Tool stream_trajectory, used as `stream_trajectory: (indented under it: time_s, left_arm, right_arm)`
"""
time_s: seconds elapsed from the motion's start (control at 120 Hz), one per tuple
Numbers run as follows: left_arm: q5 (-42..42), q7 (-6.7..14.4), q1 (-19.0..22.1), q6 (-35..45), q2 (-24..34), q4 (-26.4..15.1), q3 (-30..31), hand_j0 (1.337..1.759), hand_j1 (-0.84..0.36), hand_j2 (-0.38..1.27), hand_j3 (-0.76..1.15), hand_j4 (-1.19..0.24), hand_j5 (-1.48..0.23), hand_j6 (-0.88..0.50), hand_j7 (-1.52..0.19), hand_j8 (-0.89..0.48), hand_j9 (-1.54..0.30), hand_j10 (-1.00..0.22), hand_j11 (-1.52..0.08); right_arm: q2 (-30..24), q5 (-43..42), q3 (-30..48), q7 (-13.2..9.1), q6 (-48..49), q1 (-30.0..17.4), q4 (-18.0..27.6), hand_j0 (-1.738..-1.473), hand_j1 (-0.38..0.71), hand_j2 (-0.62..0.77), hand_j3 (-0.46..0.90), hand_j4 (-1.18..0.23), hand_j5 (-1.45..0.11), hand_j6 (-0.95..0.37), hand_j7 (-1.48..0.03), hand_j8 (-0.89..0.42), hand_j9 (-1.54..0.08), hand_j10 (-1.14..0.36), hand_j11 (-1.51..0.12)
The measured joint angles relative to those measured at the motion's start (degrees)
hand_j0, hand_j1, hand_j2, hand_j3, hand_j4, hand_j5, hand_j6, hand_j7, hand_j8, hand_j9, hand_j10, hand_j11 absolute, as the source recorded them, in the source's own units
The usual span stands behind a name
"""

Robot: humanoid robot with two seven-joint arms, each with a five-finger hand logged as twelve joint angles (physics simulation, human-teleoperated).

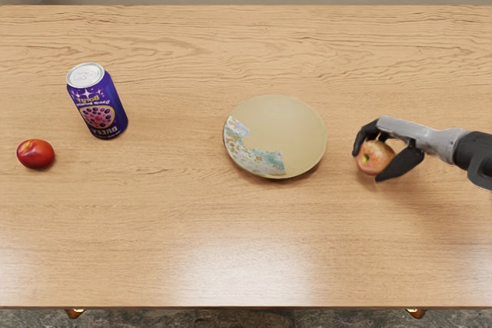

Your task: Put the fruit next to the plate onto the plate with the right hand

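Note:
A reddish-yellow apple (373, 157) sits on the table just right of the beige plate (275, 135). My right hand (382, 150) comes in from the right edge, and its dark fingers (403, 164) curl around the apple from above and from the sides. The apple appears to rest on the wood, a short gap away from the plate's rim. The plate is round, shallow and has a pale blue patch on its left front part; nothing lies on it. The left arm does not show.
A purple drink can (97, 101) stands upright at the left. A small red fruit (35, 154) lies near the left edge, far from the plate. The wooden table (246, 251) stretches wide in front.

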Motion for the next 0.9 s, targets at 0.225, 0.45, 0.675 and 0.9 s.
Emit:
stream_trajectory:
  time_s: [0.225, 0.45, 0.675, 0.9]
  left_arm:
    - [0.0, 0.0, 0.0, 0.0, 0.0, 0.0, 0.0, 1.658, 0.06, 0.05, 0.00, -0.24, -0.32, -0.24, -0.32, -0.24, -0.32, -0.24, -0.32]
    - [0.0, 0.0, 0.0, 0.0, 0.0, 0.0, 0.0, 1.658, 0.06, 0.05, 0.00, -0.24, -0.32, -0.24, -0.32, -0.24, -0.32, -0.24, -0.32]
    - [0.0, 0.0, 0.0, 0.0, 0.0, 0.0, 0.0, 1.658, 0.06, 0.05, 0.00, -0.24, -0.32, -0.24, -0.32, -0.24, -0.32, -0.24, -0.32]
    - [0.0, 0.0, 0.0, 0.0, 0.0, 0.0, 0.0, 1.658, 0.06, 0.05, 0.00, -0.24, -0.32, -0.24, -0.32, -0.24, -0.32, -0.24, -0.32]
  right_arm:
    - [-0.1, 8.3, 0.4, -0.8, 6.2, 6.8, 0.1, -1.650, 0.19, 0.14, 0.00, -0.67, -0.87, -0.37, -0.87, -0.31, -0.90, -0.39, -0.92]
    - [2.8, 10.0, 0.3, -5.3, 8.5, 12.8, 1.3, -1.653, 0.17, 0.29, 0.00, -0.68, -0.89, -0.45, -0.89, -0.36, -0.91, -0.44, -0.92]
    - [8.2, 10.2, 0.2, -6.7, 9.5, 16.1, 0.7, -1.653, 0.15, 0.27, 0.00, -0.70, -0.96, -0.45, -0.93, -0.35, -0.97, -0.43, -0.96]
    - [15.8, 8.8, -0.1, -6.9, 9.4, 17.4, -2.9, -1.653, 0.20, 0.36, 0.00, -0.71, -1.01, -0.41, -0.96, -0.30, -1.00, -0.38, -0.98]
